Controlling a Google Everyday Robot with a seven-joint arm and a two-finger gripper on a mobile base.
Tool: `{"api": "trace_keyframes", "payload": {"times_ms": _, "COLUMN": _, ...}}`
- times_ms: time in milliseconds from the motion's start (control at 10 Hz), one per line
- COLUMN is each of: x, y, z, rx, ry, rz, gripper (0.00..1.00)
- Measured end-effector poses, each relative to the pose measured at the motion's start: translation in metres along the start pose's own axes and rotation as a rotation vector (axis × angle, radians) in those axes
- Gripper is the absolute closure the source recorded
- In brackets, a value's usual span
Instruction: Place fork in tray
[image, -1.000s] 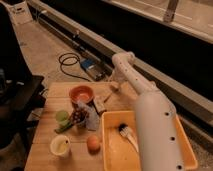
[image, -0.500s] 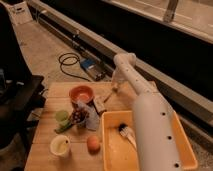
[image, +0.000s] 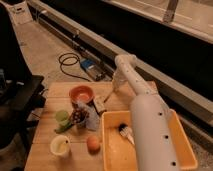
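Fork (image: 108, 95) outside tray (image: 111, 150), between orange bowl (image: 81, 93) and pincer (image: 116, 86)

Wooden table (image: 46, 127) taken as reference. Lighting dim and warm. Floor beyond the table's far side is pale and speckled, with a coiled black cable (image: 67, 61) and a small blue box (image: 90, 67) lying on it. A long grey ledge (image: 165, 85) runs diagonally behind the table, with dark panelling (image: 150, 40) above. Black furniture (image: 20, 97) stands at the table's left. Gripper (image: 114, 90) sits over the table's far edge.
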Motion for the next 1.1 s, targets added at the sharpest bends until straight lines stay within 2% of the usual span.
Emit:
{"api": "trace_keyframes", "payload": {"times_ms": 200, "x": -0.002, "y": 0.001, "z": -0.005, "rx": 0.005, "ry": 0.002, "rz": 0.004, "gripper": 1.0}}
{"api": "trace_keyframes", "payload": {"times_ms": 300, "x": -0.001, "y": 0.0, "z": -0.014, "rx": 0.022, "ry": 0.011, "rz": 0.011, "gripper": 1.0}}
{"api": "trace_keyframes", "payload": {"times_ms": 800, "x": -0.003, "y": -0.006, "z": -0.092, "rx": 0.139, "ry": 0.057, "rz": 0.041, "gripper": 1.0}}
{"api": "trace_keyframes", "payload": {"times_ms": 1000, "x": -0.002, "y": 0.003, "z": -0.123, "rx": 0.181, "ry": 0.059, "rz": 0.071, "gripper": 1.0}}
{"api": "trace_keyframes", "payload": {"times_ms": 1100, "x": 0.002, "y": 0.018, "z": -0.136, "rx": 0.192, "ry": 0.063, "rz": 0.097, "gripper": 1.0}}
